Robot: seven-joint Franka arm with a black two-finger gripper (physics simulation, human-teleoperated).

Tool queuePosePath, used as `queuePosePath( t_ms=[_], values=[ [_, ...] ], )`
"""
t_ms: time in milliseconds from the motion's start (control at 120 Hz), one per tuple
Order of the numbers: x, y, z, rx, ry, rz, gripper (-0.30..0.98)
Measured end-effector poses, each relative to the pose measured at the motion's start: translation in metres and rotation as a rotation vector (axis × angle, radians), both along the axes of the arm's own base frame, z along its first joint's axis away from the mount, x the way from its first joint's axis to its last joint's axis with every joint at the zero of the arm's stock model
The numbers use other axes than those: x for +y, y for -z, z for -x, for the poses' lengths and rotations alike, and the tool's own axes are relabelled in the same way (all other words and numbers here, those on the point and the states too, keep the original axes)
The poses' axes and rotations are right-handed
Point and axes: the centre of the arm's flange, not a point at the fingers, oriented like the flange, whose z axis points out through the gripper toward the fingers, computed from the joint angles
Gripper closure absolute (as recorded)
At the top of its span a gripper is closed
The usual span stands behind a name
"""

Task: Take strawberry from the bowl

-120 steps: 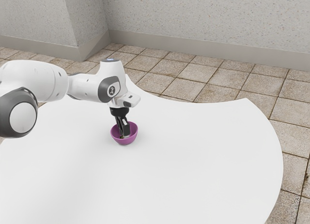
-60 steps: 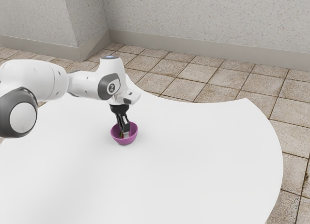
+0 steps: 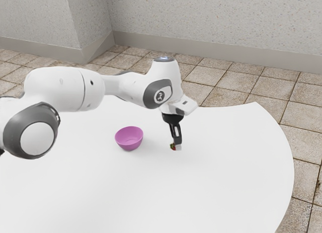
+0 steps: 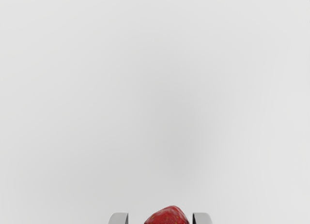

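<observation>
An indoor room with a tiled floor; home, lab or office, I cannot tell.
Speckled, pale grey walls meet a smooth grey skirting band along their foot, brownish, stone-look floor tiles run up to it, and a smooth white tabletop with curved edges fills the foreground.

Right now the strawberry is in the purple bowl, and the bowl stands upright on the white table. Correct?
Not quite: the strawberry is outside the bowl. The exterior view shows it at the gripper, off to the bowl's side, toward the exterior view's right. The purple bowl does stand upright on the white table.
</observation>
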Motion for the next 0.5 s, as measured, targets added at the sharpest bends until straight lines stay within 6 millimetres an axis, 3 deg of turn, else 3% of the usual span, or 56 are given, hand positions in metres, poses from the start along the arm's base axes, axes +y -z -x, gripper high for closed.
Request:
queuePosePath(
  t_ms=[167, 292, 400, 433, 500],
  values=[
    [-0.001, 0.012, 0.001, 0.018, -0.011, -0.001, 0.63],
    [0.004, 0.01, -0.001, 0.02, -0.025, 0.003, 0.37],
    [0.006, 0.004, -0.002, 0.013, -0.032, 0.005, 0.23],
    [0.009, -0.026, 0.0, -0.015, -0.038, 0.002, 0.19],
    [0.023, -0.145, 0.025, -0.102, -0.072, -0.015, 0.14]
  ],
)
